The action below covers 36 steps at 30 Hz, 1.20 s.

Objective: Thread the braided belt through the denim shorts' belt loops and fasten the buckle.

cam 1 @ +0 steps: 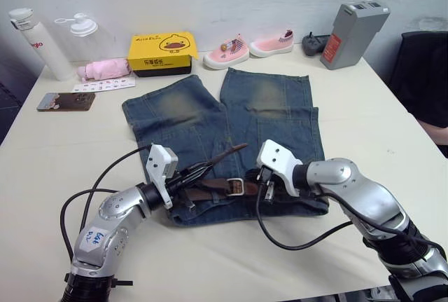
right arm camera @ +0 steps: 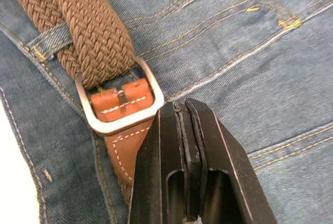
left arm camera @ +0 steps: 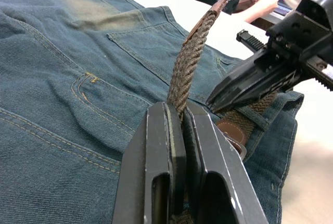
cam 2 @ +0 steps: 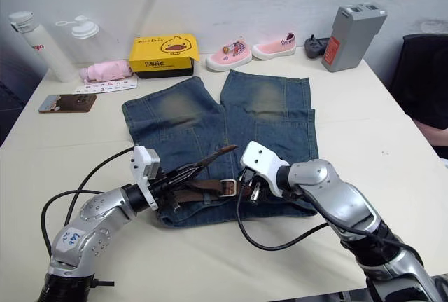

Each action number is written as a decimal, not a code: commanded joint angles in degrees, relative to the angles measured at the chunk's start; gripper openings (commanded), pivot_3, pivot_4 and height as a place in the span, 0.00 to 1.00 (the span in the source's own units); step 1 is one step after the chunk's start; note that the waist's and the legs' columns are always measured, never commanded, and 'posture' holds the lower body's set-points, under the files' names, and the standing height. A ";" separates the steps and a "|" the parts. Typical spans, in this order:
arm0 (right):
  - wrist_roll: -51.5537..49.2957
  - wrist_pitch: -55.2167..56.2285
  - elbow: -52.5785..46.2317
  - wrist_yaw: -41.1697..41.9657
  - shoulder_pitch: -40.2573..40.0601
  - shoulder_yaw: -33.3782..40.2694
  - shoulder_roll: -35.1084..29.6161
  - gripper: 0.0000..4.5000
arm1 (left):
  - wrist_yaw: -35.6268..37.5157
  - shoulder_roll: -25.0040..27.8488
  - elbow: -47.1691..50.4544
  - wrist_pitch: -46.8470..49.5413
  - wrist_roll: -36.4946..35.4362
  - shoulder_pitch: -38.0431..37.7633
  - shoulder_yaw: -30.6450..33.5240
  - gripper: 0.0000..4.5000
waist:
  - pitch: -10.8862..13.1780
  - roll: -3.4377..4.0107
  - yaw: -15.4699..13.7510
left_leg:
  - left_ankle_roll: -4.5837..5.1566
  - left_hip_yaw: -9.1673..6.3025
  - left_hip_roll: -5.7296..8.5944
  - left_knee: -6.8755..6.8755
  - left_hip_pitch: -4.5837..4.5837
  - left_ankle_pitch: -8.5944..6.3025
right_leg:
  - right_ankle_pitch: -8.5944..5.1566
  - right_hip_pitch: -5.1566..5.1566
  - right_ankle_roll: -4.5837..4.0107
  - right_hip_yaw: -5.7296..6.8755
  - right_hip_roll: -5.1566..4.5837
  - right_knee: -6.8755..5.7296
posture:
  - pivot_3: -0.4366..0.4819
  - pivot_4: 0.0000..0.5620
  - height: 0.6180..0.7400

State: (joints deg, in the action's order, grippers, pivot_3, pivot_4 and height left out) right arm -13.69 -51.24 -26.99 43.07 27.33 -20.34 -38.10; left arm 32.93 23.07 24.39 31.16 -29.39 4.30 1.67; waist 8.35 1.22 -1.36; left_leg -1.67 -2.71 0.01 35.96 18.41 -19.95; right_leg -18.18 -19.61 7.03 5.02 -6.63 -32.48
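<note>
Two pincers meet at the waistband of the denim shorts [cam 1: 231, 130] in the left eye view, the left gripper [cam 1: 187, 179] on one side of the buckle [cam 1: 236, 188] and the right gripper [cam 1: 265, 184] just on the other. The braided belt [cam 1: 210, 188] runs along the waistband between them, and its free tail rises from the left gripper's tips, slanting up over the denim.

From the left wrist, the left gripper's fingers [left arm camera: 203, 151] are pressed together on the braided belt — the woven tail stands up out of the pinch and curves away above the shorts. Beyond the tips the right gripper's black fingers reach in toward the belt on the waistband.

From the right wrist, the right gripper's jaws are closed with nothing visibly between them, their tips touching the buckle's silver frame. Just past the tips the belt passes through the buckle, with a belt loop [right arm camera: 49, 39] — a narrow denim strip — crossing the strap farther on.
</note>
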 commanded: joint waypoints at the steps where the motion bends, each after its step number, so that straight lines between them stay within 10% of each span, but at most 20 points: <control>1: 0.18 0.08 -3.56 -0.10 -0.56 -0.69 -0.10 0.03 | 0.15 0.44 2.28 -0.43 -1.04 0.30 1.01 0.00 | 0.00 0.00 -0.01 | 0.00 0.00 0.00 0.00 0.00 0.00 | 0.00 0.00 0.00 0.00 0.00 0.00 | 0.48 0.27 0.77; 36: 2.86 -4.67 -2.50 -0.58 5.00 -9.00 4.41 0.03 | 0.58 0.89 1.90 -1.46 -0.26 -0.13 0.56 0.00 | 0.01 0.03 0.24 | -0.04 -0.05 -0.03 -0.02 -0.06 -0.02 | 0.00 -0.01 -0.01 -0.04 0.02 -0.02 | 0.48 0.27 0.77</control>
State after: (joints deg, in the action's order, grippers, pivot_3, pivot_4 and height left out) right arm -10.23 -55.17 -27.44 41.64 31.51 -30.38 -33.08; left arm 32.87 23.42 24.37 31.11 -29.38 4.31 1.66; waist 8.36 1.24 -1.11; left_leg -1.71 -2.76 -0.02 35.94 18.36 -19.97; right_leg -18.18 -19.62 7.02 4.98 -6.62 -32.49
